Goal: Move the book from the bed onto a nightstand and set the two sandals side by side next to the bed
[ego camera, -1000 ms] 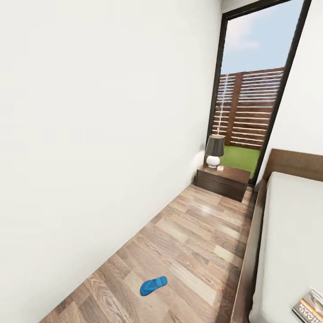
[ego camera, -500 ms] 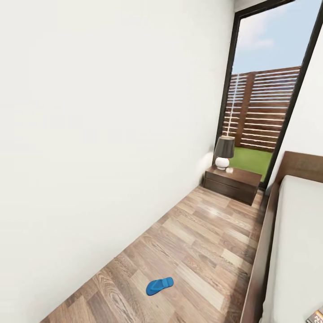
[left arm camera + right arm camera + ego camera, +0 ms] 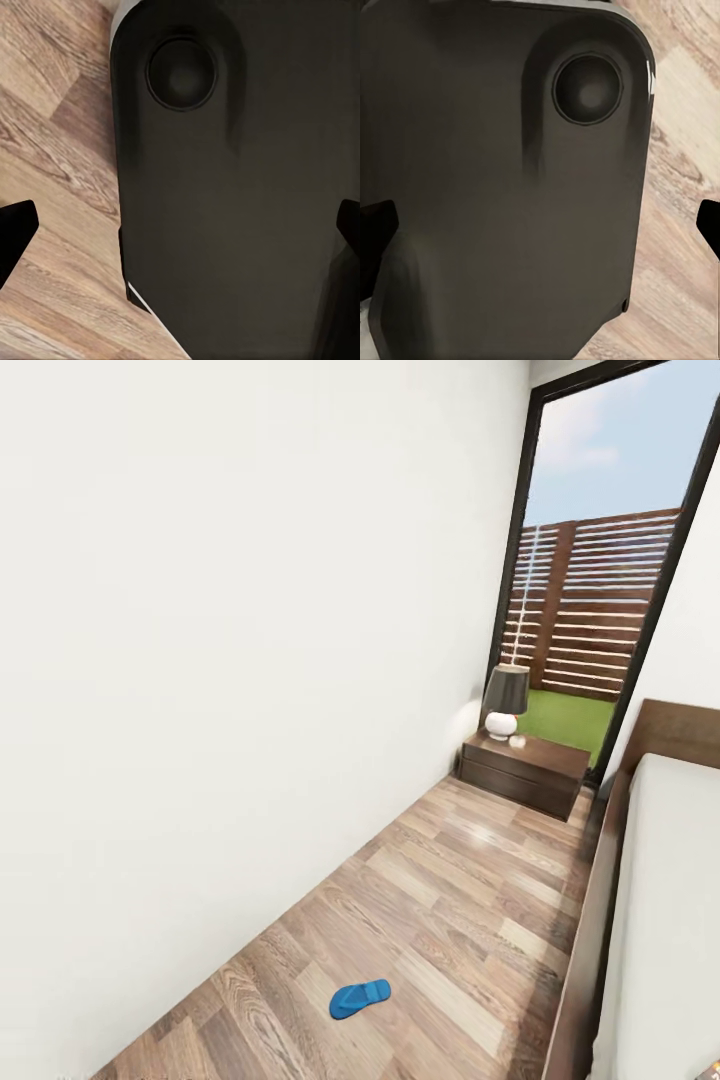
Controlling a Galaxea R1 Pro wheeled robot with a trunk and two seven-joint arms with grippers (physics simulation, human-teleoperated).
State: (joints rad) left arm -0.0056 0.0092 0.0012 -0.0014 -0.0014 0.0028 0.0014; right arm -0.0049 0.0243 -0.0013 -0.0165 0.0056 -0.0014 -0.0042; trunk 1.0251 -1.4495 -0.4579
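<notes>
head view: narrow strip of wood-plank floor (image 3: 450,900) between a plain white wall (image 3: 230,660) on the left and the bed (image 3: 665,920) on the right. bed shows a dark brown frame edge, a piece of headboard and a pale grey mattress. at the far end a tall dark-framed window (image 3: 600,560) with slatted fence, grass and sky behind it. below it the nightstand (image 3: 523,770), low, dark brown, glossy, two drawer fronts, standing near the headboard corner. on it a lamp (image 3: 506,702), dark shade, white round base. one sandal (image 3: 359,997) lies flat on the floor in the foreground, bright blue, thin straps, apart from the wall and well apart from the bed frame. floor between sandal and nightstand is open boards.

left wrist view: a dark rounded robot body panel (image 3: 225,187) with a round recess blocks most of the frame; floor planks beside it. left end effector (image 3: 180,232) fingertips show black at opposite edges, spread wide, nothing between them.

right wrist view: similar dark panel (image 3: 502,187), pale planks at one side. right end effector (image 3: 540,232) tips likewise at opposite edges, spread wide, holding nothing.
</notes>
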